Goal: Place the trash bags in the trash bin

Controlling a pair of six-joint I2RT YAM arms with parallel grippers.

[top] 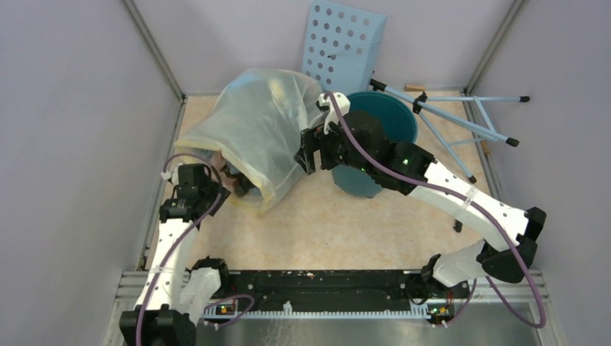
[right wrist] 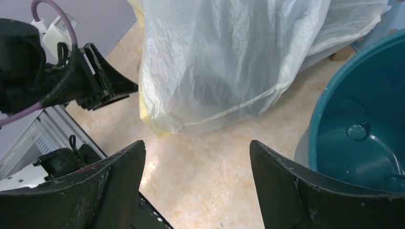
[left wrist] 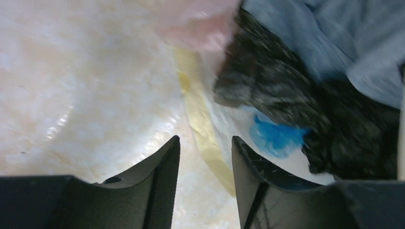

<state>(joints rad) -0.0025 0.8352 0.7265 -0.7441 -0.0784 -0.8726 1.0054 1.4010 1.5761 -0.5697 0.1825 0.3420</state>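
Note:
The dark grey-black crinkly trash bag (left wrist: pixel 286 95) lies bunched inside the mouth of the large pale yellowish bag (top: pixel 259 130); from above only a dark patch (top: pixel 241 180) shows. My left gripper (left wrist: pixel 205 140) is open and empty, just short of that mouth over the yellow hem (left wrist: pixel 200 119); from above it is at the bag's lower left (top: pixel 223 189). The teal trash bin (top: pixel 393 122) stands at the back, partly behind my right arm. My right gripper (right wrist: pixel 197 145) is wide open and empty, high over the floor between the yellowish bag (right wrist: pixel 219 62) and the bin (right wrist: pixel 363 124).
A light blue perforated panel (top: pixel 342 43) leans on the back wall. A folded stand with pale blue legs (top: pixel 447 108) lies right of the bin. A blue scrap (left wrist: pixel 274 136), pink plastic (left wrist: pixel 200 24) and grey-blue material (left wrist: pixel 334 43) sit by the dark bag. Grey walls enclose the floor.

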